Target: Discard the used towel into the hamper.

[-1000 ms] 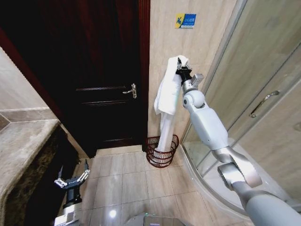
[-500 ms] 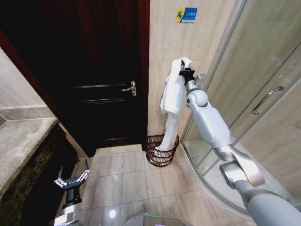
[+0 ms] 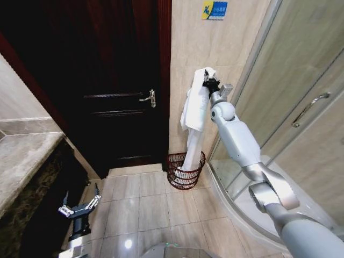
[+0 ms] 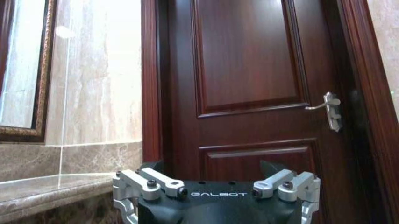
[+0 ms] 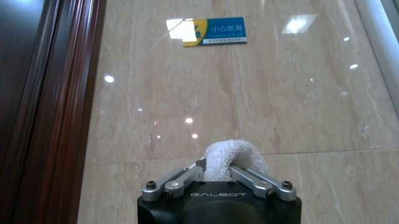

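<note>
The right end effector is held high against the beige tiled wall, clenched on the top fold of the white towel; in the right wrist view its fingers pinch a tuft of terry cloth between them. The towel hangs straight down in a long drape, and its lower end seems to reach into the hamper, though from the head view it is hard to tell whether the tail lies inside the rim or just behind it. The hamper stands on the floor at the foot of the wall, between the dark wooden door and the curved glass shower enclosure.

The main risk, as I judge it, is the cloth spilling over the rim when let go: the hamper's mouth is narrow and the towel is long and bulky at the top, so the upper folds could topple outward onto the floor tiles. A light wire basket could also tip if the falling weight catches one side.

Room is tight. The wall is just behind the towel, the shower curb runs close beside the hamper and under the right forearm, and the door frame bounds the other side. Open floor lies in front. The left end effector hangs low beside the stone worktop, fingers spread and holding nothing.
</note>
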